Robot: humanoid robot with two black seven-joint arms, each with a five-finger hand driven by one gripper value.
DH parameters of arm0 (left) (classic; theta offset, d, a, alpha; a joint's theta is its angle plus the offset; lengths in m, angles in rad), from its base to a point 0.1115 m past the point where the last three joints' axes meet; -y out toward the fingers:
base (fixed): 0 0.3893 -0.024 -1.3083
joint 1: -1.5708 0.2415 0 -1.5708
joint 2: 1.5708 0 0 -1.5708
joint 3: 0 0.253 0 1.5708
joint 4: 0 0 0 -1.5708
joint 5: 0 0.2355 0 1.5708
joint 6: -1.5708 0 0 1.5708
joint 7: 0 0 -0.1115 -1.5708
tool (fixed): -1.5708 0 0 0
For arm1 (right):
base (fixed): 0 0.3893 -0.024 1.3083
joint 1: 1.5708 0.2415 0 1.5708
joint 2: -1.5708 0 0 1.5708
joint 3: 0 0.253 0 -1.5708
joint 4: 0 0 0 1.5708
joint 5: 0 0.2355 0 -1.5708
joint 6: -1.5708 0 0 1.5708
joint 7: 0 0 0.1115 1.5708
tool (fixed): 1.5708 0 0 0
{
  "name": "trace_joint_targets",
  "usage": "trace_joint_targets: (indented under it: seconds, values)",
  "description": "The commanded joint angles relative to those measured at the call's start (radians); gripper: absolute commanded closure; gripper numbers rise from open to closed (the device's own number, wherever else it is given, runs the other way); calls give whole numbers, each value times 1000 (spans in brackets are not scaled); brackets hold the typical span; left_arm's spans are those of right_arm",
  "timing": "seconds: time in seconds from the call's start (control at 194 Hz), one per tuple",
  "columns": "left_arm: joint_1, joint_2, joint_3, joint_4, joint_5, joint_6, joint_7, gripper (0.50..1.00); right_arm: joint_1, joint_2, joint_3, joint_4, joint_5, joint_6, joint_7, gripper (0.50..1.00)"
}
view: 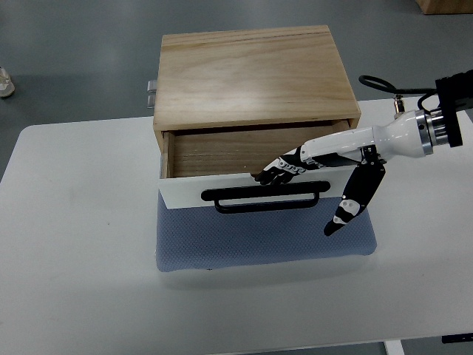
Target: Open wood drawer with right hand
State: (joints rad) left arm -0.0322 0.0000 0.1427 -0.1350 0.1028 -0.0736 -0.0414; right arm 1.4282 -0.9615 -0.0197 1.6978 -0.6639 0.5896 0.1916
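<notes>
Drawer (251,159) sits pulled partway out of the wood box (255,74), center frame, its bare wood floor showing between box and front panel. White front panel (185,194) faces the bottom of the frame, w/ a black bar handle (264,198) running left-right across it. Drawer's long axis runs left-right; it opens toward the bottom edge.

Right hand (310,166) comes in from the right edge, upper-mid, on a white forearm (377,139) w/ a black cable looped above it. 4 fingers (279,169) lie close together, stretched left over the panel's top edge, tips just above the handle's middle, hooked on or resting at the rim; can't tell if they press it. Thumb (353,201) splays apart, pointing down-left in front of the panel's right end, near the handle's right end but not touching it. So hand is loosely spread, not wrapped on the handle.

Box and drawer stand on a blue-gray pad (266,240), which sticks out below the panel. Pad lies on a white table (81,259) filling most of the lower frame. Gray floor (74,52) shows along the top. Metal bracket pokes out at the box's upper left side. Tan box corner at the top right of the frame; pale object at far left edge, too cut off to ID.
</notes>
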Motion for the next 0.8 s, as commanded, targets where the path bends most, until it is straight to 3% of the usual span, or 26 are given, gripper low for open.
trace_joint_targets:
  seconds: [0.0,0.149,0.309,0.35,0.479,0.536,0.603,0.654,0.659,0.793]
  values:
    - [0,0,0,0,0,0,0,500,35,-54,64,-6,87,21,-1,552]
    - [0,0,0,0,0,0,0,500,43,-118,179,-109,218,21,6,552]
    - [0,0,0,0,0,0,0,500,-5,-82,224,-435,463,21,14,554]
    - [0,0,0,0,0,0,0,500,-48,-37,228,-575,598,21,22,554]
    - [0,0,0,0,0,0,0,500,-175,101,253,-869,900,21,29,554]
    - [0,0,0,0,0,0,0,500,-261,191,302,-1007,1047,-40,20,554]
    - [0,0,0,0,0,0,0,500,-353,277,363,-1112,1135,-97,6,554]
    - [0,0,0,0,0,0,0,500,-353,277,363,-1112,1135,-97,6,554]
    - [0,0,0,0,0,0,0,500,-404,347,401,-1177,1161,-131,-20,554]
    - [0,0,0,0,0,0,0,500,-457,514,435,-1268,1166,-175,-93,552]
